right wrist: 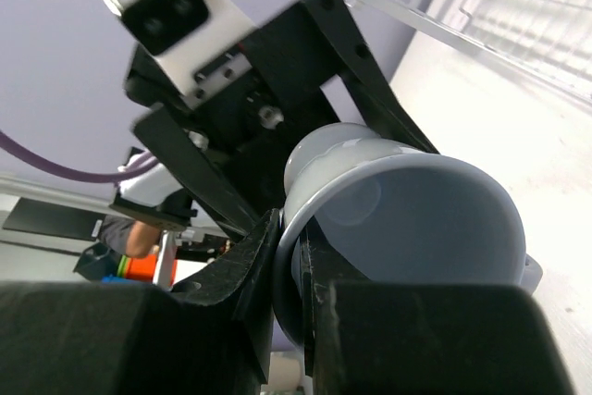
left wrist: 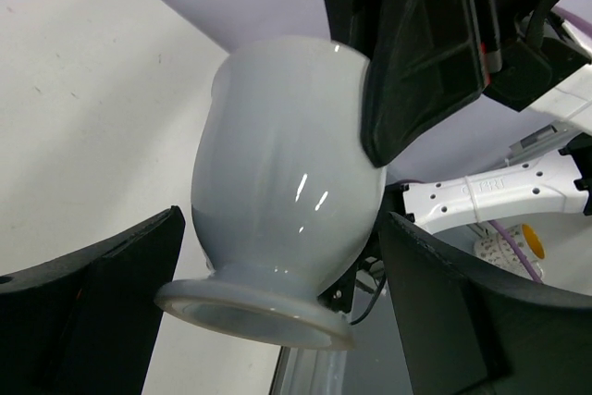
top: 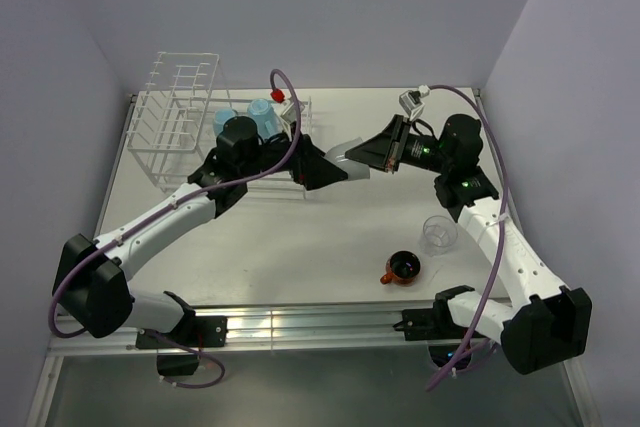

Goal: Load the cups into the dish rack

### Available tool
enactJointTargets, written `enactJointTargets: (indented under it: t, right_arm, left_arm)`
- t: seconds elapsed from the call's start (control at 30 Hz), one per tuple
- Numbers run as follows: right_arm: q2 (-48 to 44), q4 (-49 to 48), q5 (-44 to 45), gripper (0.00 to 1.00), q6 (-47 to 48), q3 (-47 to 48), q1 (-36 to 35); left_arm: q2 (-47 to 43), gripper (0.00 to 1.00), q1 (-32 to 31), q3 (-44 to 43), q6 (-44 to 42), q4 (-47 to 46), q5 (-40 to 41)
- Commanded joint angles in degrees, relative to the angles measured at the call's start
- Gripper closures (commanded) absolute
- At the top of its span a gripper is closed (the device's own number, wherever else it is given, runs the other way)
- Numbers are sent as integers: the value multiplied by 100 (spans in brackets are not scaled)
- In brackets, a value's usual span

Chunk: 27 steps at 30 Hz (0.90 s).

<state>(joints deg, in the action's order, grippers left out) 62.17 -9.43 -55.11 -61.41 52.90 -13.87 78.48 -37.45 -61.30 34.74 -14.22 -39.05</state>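
Right gripper [right wrist: 291,247] is clamping the rim of the grey mug [left wrist: 277,191], one finger lying inside the mouth and the other outside the wall. It is holding the mug off the table [top: 300,237], tipped on its side, above the middle of the surface toward the far edge.

Left gripper [top: 325,167] is standing released, with its fingers [left wrist: 102,293] flanking the mug's body and foot. A sliver of table is showing between one finger and the body. On the other side, whether the finger is touching the mug cannot be told.

The rack [top: 170,132] is sitting at the far left corner of the table, with its tall grid toward the left edge. Two blue cups [top: 225,119] [top: 263,112] are resting in its low section, side by side and partly hidden by the left arm. The held mug is hanging just off the rack's right end, not inside it.

A glass tumbler [top: 438,234] is standing upright toward the right edge. An orange cup [top: 404,267] is sitting mouth up near it, closer to the near edge, its dark inside showing. Both are lying well apart from the rack.
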Motion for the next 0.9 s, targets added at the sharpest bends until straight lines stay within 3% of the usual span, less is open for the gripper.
enactJointTargets:
  t: [0.0,0.63,0.73,0.83,0.87]
  right_arm:
    - [-74,-1148,-193,100,-521,62,68]
    - [14,-1298,-219,100,-706,-61,68]
    - [5,-1281,-210,100,-688,-61,68]
    - [23,-1210,-193,100,-636,-87,68]
    - [23,-1149,-193,100,-592,-87,68]
  left_arm:
    - [-140,7,-78,-67,-292,121,152]
    - [-210,12,-219,-233,-319,139,415]
    - [-166,19,-245,-268,-328,156,433]
    - [-122,36,-289,-321,-336,191,442]
    - [-105,50,-306,-339,-345,200,451]
